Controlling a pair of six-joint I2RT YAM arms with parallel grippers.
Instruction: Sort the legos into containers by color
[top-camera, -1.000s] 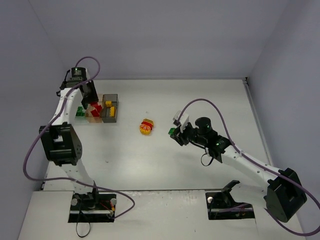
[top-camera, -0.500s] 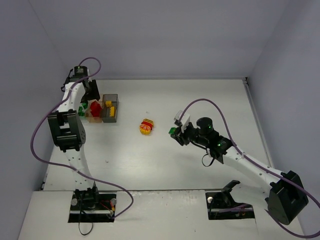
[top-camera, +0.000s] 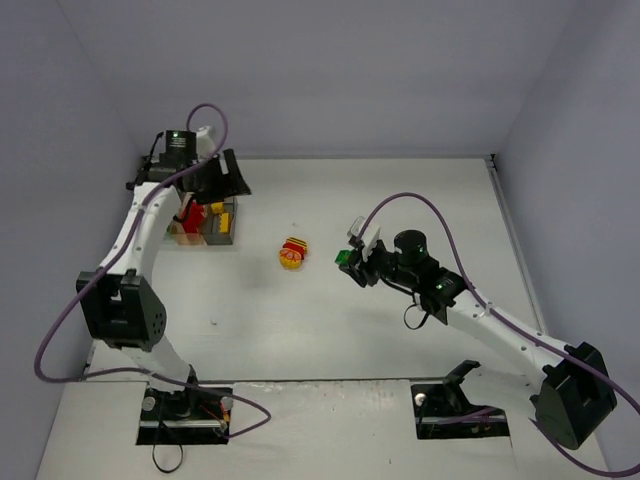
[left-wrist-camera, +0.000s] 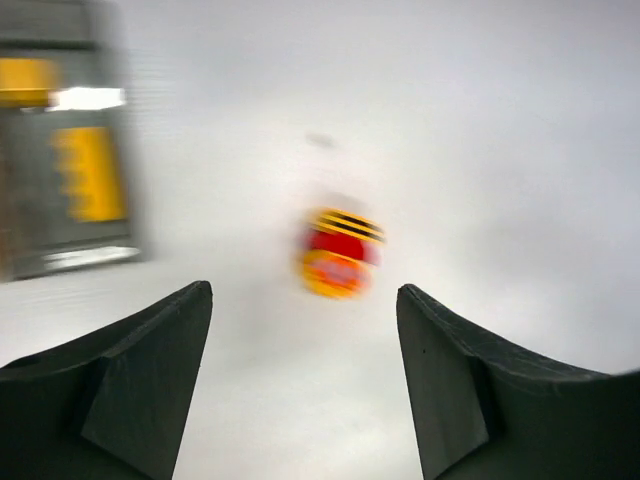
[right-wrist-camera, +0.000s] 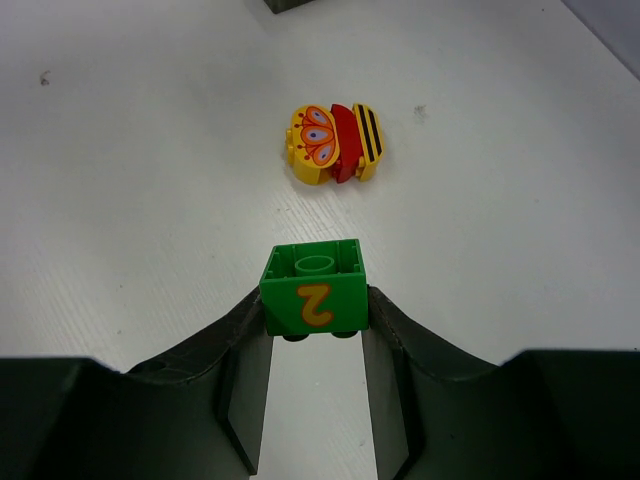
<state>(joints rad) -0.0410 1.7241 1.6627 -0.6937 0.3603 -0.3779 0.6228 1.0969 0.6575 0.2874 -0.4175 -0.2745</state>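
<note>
A clump of red and yellow legos (top-camera: 293, 254) lies mid-table; it shows blurred in the left wrist view (left-wrist-camera: 338, 255) and sharp in the right wrist view (right-wrist-camera: 333, 143). My left gripper (top-camera: 232, 184) hovers just behind the containers (top-camera: 222, 240), open and empty (left-wrist-camera: 305, 290), facing the clump. The tan box holds red bricks (top-camera: 188, 213) and the dark box holds yellow ones (top-camera: 217, 215); the arm hides the leftmost box. My right gripper (top-camera: 347, 262) is shut on a green brick (right-wrist-camera: 315, 292) marked with a 2, held just right of the clump.
The dark box with its yellow bricks (left-wrist-camera: 75, 190) fills the left edge of the left wrist view. Grey walls close in the table at the back and both sides. Both arms' cables loop above the table.
The left gripper has opened wide and swung from low over the boxes up and to the right, turning toward the clump. The right arm with the green brick has barely shifted.
</note>
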